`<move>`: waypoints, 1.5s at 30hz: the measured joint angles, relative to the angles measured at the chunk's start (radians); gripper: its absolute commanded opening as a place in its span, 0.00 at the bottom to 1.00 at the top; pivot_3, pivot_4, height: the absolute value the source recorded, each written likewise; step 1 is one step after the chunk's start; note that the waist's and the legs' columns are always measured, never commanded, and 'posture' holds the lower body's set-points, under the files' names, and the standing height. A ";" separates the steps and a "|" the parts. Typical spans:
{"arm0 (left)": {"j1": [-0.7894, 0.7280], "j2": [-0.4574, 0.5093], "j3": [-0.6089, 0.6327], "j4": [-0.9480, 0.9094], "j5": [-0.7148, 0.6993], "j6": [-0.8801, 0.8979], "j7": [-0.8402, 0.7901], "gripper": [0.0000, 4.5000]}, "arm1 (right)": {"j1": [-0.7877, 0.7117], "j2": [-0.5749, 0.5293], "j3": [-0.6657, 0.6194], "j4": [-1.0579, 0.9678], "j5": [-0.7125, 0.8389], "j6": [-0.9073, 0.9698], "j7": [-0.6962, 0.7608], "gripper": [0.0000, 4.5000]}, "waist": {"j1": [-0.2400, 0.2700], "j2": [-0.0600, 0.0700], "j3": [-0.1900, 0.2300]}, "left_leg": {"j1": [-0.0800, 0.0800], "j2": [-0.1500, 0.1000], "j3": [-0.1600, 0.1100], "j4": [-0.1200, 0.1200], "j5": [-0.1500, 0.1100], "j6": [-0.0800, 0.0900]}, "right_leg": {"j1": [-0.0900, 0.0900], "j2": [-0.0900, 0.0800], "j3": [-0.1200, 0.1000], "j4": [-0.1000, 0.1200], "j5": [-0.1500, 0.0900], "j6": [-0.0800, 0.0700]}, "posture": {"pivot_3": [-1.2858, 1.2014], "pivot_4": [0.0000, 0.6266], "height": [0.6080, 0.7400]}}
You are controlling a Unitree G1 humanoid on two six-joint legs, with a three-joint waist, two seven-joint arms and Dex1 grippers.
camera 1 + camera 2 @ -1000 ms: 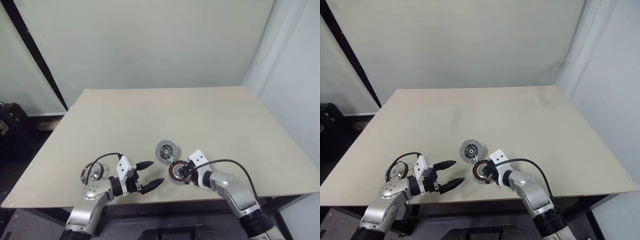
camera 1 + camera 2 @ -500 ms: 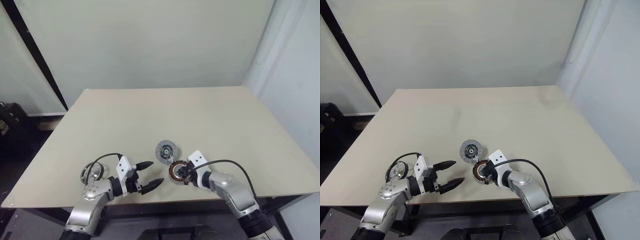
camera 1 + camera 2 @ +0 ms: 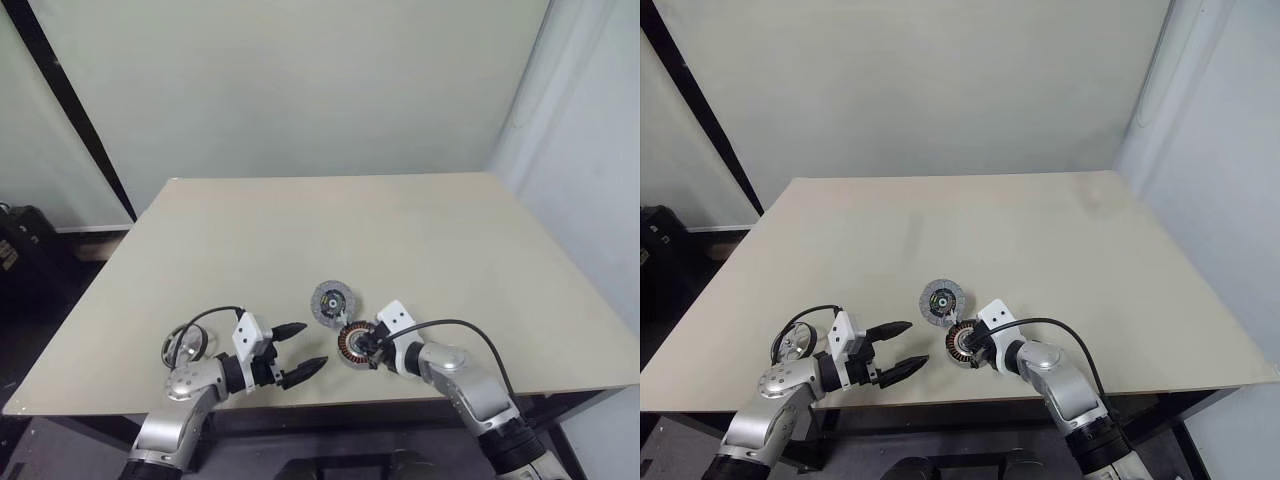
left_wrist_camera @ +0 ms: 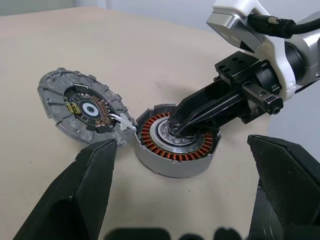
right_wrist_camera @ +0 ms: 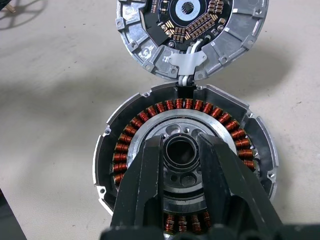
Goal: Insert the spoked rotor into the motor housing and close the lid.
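Observation:
The motor housing (image 3: 352, 344) lies near the table's front edge, its ring of copper coils (image 5: 125, 145) facing up. My right gripper (image 5: 182, 146) reaches into it, its fingers (image 5: 147, 170) shut on the dark central hub. The lid (image 3: 331, 300) lies flat just behind the housing, inner face up, joined to it by short white wires (image 4: 121, 120). The spoked rotor (image 3: 184, 346) rests on the table at the far left, beside my left arm. My left gripper (image 3: 312, 345) hovers open left of the housing, with nothing between its fingers (image 4: 95, 185).
The beige table (image 3: 400, 230) stretches bare behind the parts. Its front edge (image 3: 330, 402) runs close under both arms. A black cable (image 3: 210, 314) loops over the left wrist near the rotor.

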 measured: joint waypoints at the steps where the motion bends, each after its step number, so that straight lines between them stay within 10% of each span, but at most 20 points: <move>1: 0.000 0.000 0.000 0.000 0.000 0.000 0.000 1.00 | 0.000 0.000 0.001 0.000 0.000 0.000 0.000 0.16 | 0.000 0.000 0.000 | 0.000 0.000 0.000 0.000 0.000 0.000 | 0.000 0.000 0.000 0.000 0.000 0.000 | 0.52 0.00 1.00; 7: 0.000 0.000 0.000 0.000 0.000 0.000 0.000 1.00 | 0.000 -0.001 0.003 0.000 0.000 -0.001 0.000 0.16 | 0.000 0.000 0.000 | 0.000 0.000 0.000 0.000 0.000 0.000 | 0.000 0.000 0.000 0.000 0.000 0.000 | 0.52 0.00 1.00; 15: 0.000 0.000 0.000 0.000 0.000 0.000 0.000 1.00 | 0.001 0.003 0.014 -0.029 0.004 0.035 0.006 0.74 | 0.000 0.000 0.000 | 0.000 0.000 0.000 0.000 0.000 0.000 | 0.000 0.000 0.000 0.000 0.000 0.000 | 0.52 0.00 1.00; 19: 0.000 0.000 0.000 0.000 0.000 0.000 0.000 1.00 | 0.006 -0.002 0.002 -0.079 0.008 0.091 -0.001 0.74 | 0.000 0.000 0.000 | 0.000 0.000 0.000 0.001 0.000 0.000 | 0.000 0.000 0.000 0.000 0.000 0.000 | 0.52 0.00 1.00; 30: 0.000 -0.001 -0.001 0.000 0.000 -0.001 -0.002 1.00 | 0.007 0.009 -0.008 -0.100 0.000 0.097 -0.035 0.01 | 0.000 0.000 0.000 | 0.000 0.000 0.000 0.000 0.000 0.000 | -0.001 0.000 -0.001 0.000 0.000 0.000 | 0.52 0.00 1.00; 45: 0.001 -0.002 -0.001 0.000 0.000 -0.004 -0.004 1.00 | -0.003 0.004 0.059 -0.055 -0.039 0.062 -0.027 0.01 | 0.000 0.000 0.000 | 0.000 0.000 0.000 0.000 0.000 0.000 | 0.000 0.000 -0.001 0.000 0.000 0.000 | 0.52 0.00 1.00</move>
